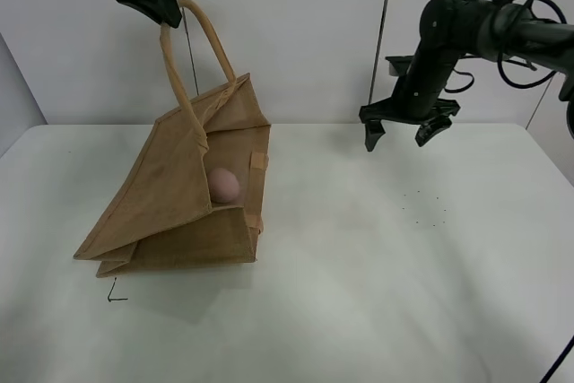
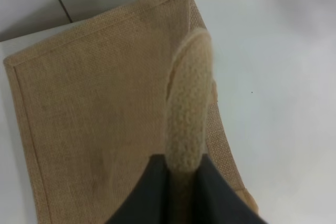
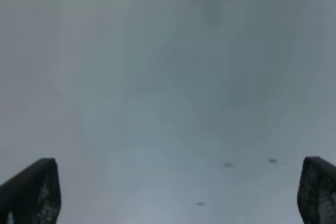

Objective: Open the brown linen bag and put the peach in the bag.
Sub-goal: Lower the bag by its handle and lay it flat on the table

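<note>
The brown linen bag [image 1: 175, 204] lies tilted on the table's left, its mouth held open toward the right. High at the top left my left gripper [image 1: 166, 8] is shut on one beige handle [image 1: 193, 51], pulling that side up. The wrist view shows the handle [image 2: 188, 114] pinched between the dark fingers [image 2: 223, 195], with the bag's side [image 2: 94, 124] below. The pink peach [image 1: 223, 186] rests inside the open mouth. My right gripper [image 1: 401, 134] hangs open and empty above the table at the back right; its fingertips [image 3: 31, 192] frame only bare tabletop.
The white table [image 1: 386, 266] stretches right of the bag. A small dark mark [image 1: 115, 295] lies by the bag's near left corner. A grey wall with vertical seams stands behind.
</note>
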Robot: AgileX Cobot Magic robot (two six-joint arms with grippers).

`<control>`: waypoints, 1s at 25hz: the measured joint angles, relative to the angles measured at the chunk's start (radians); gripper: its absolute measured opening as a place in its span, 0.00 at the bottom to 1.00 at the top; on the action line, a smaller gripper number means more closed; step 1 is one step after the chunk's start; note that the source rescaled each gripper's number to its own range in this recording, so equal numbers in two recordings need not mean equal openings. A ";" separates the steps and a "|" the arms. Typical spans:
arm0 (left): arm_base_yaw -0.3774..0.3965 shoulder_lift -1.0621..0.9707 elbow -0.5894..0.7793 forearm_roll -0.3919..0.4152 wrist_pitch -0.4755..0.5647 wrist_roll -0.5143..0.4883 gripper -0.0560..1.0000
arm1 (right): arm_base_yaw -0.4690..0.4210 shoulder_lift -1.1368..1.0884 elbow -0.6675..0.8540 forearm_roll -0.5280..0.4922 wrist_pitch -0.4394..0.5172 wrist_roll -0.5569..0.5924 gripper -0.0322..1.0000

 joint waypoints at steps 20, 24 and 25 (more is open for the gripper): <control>0.000 0.000 0.000 0.000 0.000 0.000 0.05 | -0.044 -0.058 0.075 0.002 0.090 0.018 1.00; 0.000 0.000 0.000 0.000 0.000 0.000 0.05 | -0.044 -0.216 0.249 0.002 0.090 0.018 1.00; 0.000 0.000 0.000 0.000 0.000 0.000 0.05 | -0.044 -0.258 0.293 0.002 0.090 0.018 1.00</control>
